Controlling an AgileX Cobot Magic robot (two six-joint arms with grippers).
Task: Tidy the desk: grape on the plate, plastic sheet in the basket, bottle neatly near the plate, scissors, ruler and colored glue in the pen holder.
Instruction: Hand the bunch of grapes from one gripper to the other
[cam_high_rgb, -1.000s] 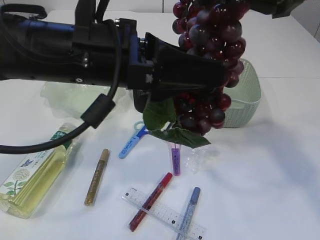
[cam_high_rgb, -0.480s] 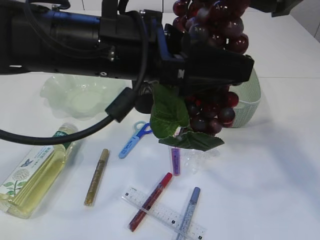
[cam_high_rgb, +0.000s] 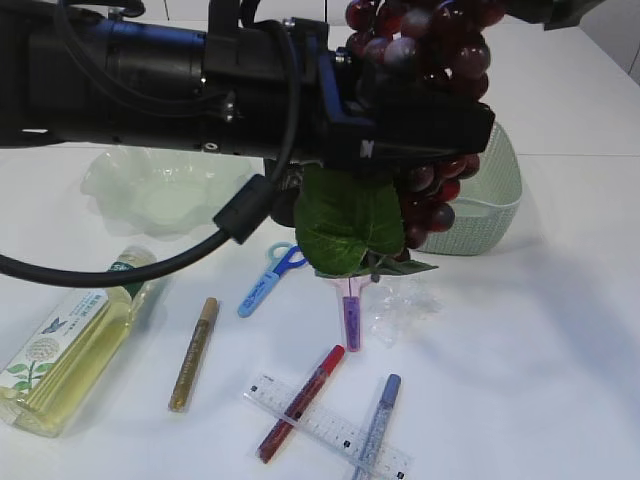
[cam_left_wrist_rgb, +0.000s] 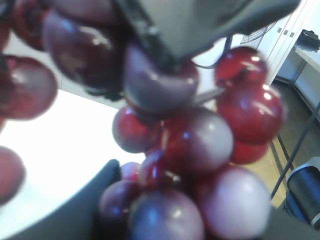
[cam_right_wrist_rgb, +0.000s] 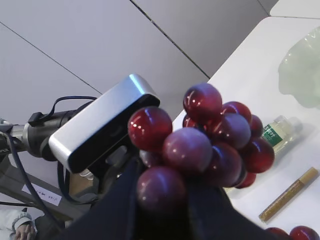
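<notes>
- The grape bunch (cam_high_rgb: 432, 55) hangs in the air at the upper middle of the exterior view, well above the counter (cam_high_rgb: 560, 350), with its leaves (cam_high_rgb: 350, 220) drooping below.
- The right tool (cam_right_wrist_rgb: 165, 200) grips the bunch from the top; in its wrist view the berries sit wedged between its dark fingers.
- The left tool (cam_high_rgb: 440, 125) reaches in from the left, its jaws on either side of the bunch. Berries fill its wrist view, but we cannot tell whether it is clamped on them or only around them.
- We judge this a handover, since the plate (cam_high_rgb: 100, 185) lies at the left, on the left arm's side.
- To do it well, we want the left tool firm on the cluster's core or stem, not on loose outer berries, before the right tool lets go.
- We then carry the bunch low and level to the plate, clear of the basket (cam_high_rgb: 500, 200).
</notes>
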